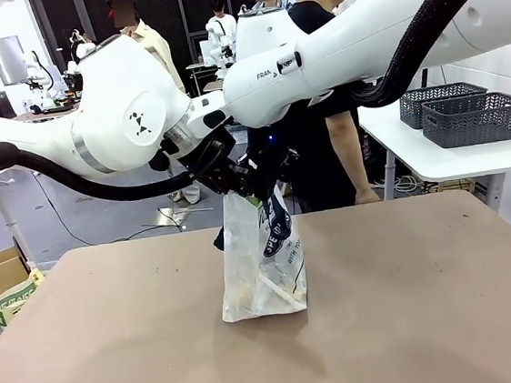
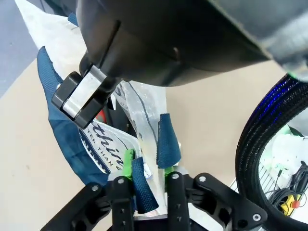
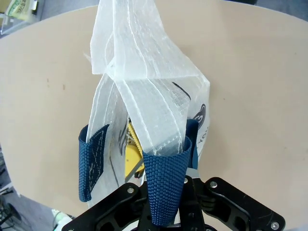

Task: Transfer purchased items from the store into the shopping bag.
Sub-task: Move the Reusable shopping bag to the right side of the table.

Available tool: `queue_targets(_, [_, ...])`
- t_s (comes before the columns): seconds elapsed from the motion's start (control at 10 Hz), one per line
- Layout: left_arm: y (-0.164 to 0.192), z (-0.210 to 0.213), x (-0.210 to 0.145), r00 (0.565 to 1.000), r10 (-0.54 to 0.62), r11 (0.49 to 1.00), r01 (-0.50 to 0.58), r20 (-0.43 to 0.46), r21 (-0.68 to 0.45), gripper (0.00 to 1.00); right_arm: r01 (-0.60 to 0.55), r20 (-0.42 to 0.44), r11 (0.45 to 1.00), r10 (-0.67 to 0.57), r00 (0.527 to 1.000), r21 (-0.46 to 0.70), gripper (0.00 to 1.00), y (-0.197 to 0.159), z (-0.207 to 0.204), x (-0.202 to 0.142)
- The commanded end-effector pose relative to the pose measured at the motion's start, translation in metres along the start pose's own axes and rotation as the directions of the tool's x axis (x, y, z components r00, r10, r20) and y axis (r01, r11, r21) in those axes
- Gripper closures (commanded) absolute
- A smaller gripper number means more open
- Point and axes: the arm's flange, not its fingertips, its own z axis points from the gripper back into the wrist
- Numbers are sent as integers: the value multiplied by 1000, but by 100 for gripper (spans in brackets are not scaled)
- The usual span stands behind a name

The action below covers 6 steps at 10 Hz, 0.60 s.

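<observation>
Reaching in from the left, the left arm brings its left pincer (image 1: 225, 178) to the top of the shopping bag (image 1: 262, 273), which stands upright near the middle of the brown surface (image 1: 413, 303). In the left wrist view the left pincer (image 2: 148, 179) has its green-padded fingers (image 2: 128, 162) drawn in on either side of 1 navy strap handle (image 2: 142, 185), with the strap between them; whether the pads already press it is hard to tell. The bag's round navy logo with script lettering shows just above that strap. From the right, the right arm crosses to the same spot, and its right pincer (image 1: 259, 184) meets the bag's upper edge beside the left one. In the right wrist view the right pincer (image 3: 168, 202) is pressed together on the other navy strap (image 3: 166, 185), which loops up over its fingers, and the translucent bag (image 3: 139, 72) rises from it with something yellow (image 3: 131, 161) visible inside. At the far right, 2 dark grey mesh baskets (image 1: 475, 118) sit on a white side table (image 1: 453, 157). A person in black (image 1: 324, 102) stands behind the bag.
</observation>
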Motion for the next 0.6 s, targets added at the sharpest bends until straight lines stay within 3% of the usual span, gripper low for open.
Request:
queue_targets(0.0, [2, 6, -4, 999, 33, 999, -32, 41, -23, 100, 9, -12, 999, -8, 1000, 47, 100, 8, -2, -1])
queue_targets(0.5, [5, 14, -9, 997, 38, 998, -35, 60, -45, 100, 16, -12, 999, -16, 1000, 50, 100, 7, -2, 1])
